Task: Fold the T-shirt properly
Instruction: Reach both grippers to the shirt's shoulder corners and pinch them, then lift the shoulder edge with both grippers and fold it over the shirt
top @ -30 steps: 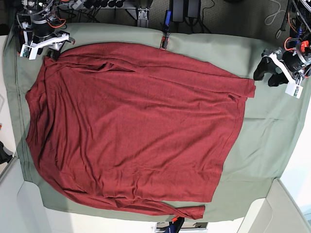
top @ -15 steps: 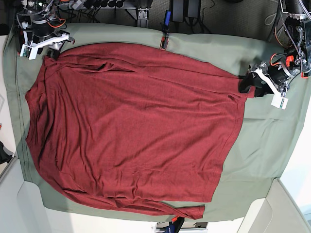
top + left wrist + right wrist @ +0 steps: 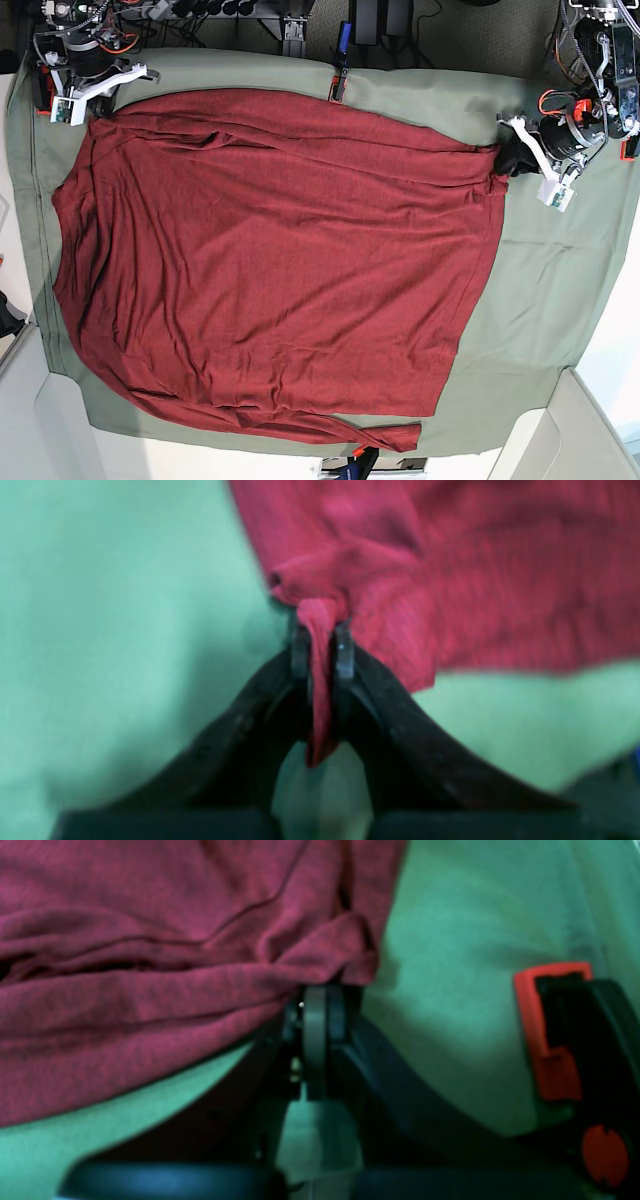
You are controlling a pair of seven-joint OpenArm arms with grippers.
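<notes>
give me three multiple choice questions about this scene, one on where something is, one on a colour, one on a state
1. In the base view, where is the left gripper?
A. at the shirt's right edge
B. at the shirt's bottom hem
C. over the shirt's middle

2. What colour is the cloth under the shirt?
A. white
B. sage green
C. blue

3. What is the left gripper's state?
A. wide open
B. shut on nothing
C. shut on the shirt

Answers:
1 A, its black jaws meet the shirt's right corner.
2 B, green shows all round the shirt.
3 C, the left wrist view shows red fabric pinched between the fingers.
</notes>
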